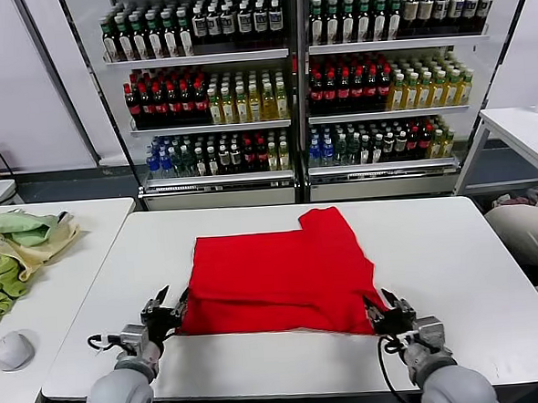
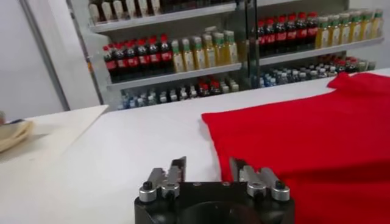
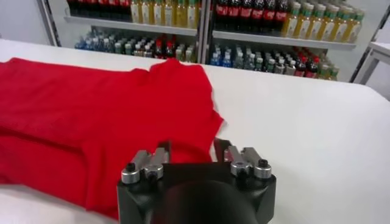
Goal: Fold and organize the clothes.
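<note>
Fingers: left gripper (image 1: pixel 167 307) and right gripper (image 1: pixel 382 310) both spread, holding nothing | red T-shirt (image 1: pixel 278 279) near corners just ahead, flat on desk (image 1: pixel 455 254) | likely placed for corner grasp.

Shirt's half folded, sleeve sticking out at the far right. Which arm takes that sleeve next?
Probably right. The right gripper sits open at the near right corner of the red T-shirt, the side where the sleeve juts out. The left gripper, also open, is at the near left corner, across the shirt.
</note>
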Robot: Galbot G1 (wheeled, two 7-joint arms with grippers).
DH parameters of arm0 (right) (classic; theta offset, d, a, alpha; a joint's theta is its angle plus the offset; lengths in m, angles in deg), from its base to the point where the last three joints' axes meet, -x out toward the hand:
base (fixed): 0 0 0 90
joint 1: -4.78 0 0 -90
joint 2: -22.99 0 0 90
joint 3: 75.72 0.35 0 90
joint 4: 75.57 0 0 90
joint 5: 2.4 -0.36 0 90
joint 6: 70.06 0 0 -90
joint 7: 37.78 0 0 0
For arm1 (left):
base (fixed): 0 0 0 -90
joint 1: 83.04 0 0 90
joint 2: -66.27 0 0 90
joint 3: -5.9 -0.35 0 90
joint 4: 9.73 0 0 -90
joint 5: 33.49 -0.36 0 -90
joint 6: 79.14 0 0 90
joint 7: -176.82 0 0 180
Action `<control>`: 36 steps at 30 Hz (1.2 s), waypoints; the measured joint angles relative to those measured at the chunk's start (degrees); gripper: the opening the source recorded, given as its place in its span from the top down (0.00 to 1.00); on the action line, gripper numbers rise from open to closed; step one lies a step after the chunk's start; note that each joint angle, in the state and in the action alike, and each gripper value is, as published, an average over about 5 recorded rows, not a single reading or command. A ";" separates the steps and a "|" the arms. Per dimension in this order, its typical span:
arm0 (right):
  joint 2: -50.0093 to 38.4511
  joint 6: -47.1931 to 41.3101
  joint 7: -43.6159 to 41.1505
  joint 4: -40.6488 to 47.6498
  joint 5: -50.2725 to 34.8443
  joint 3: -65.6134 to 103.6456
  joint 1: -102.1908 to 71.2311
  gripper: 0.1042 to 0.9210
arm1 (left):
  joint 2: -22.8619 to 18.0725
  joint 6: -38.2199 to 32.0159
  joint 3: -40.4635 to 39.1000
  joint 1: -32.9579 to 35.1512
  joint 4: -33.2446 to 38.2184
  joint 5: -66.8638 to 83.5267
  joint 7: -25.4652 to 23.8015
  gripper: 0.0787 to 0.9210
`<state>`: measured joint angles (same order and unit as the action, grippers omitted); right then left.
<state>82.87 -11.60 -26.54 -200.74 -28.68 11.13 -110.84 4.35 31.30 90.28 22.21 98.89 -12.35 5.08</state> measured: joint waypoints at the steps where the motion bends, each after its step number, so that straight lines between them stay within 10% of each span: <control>1: 0.05 0.14 0.07 -0.11 -0.05 0.27 -0.49 0.19 | 0.14 0.34 0.37 0.96 1.16 0.62 0.24 0.34; 8: 1.90 1.60 0.92 1.13 0.19 0.32 -1.74 0.12 | -0.10 3.50 1.11 6.40 7.12 3.52 1.00 0.14; 17: 3.86 2.65 1.49 3.77 -0.72 -0.64 -1.70 0.22 | -0.46 6.34 1.80 7.70 6.62 3.76 0.67 0.14; 36: 5.12 3.38 -0.06 6.01 -2.18 -2.03 -0.78 0.88 | -1.27 8.33 1.55 8.15 5.19 4.05 -2.11 0.77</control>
<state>87.99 -8.22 -26.60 -194.73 -30.86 9.10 -111.62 3.08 39.63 91.83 30.36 104.07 -8.30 2.96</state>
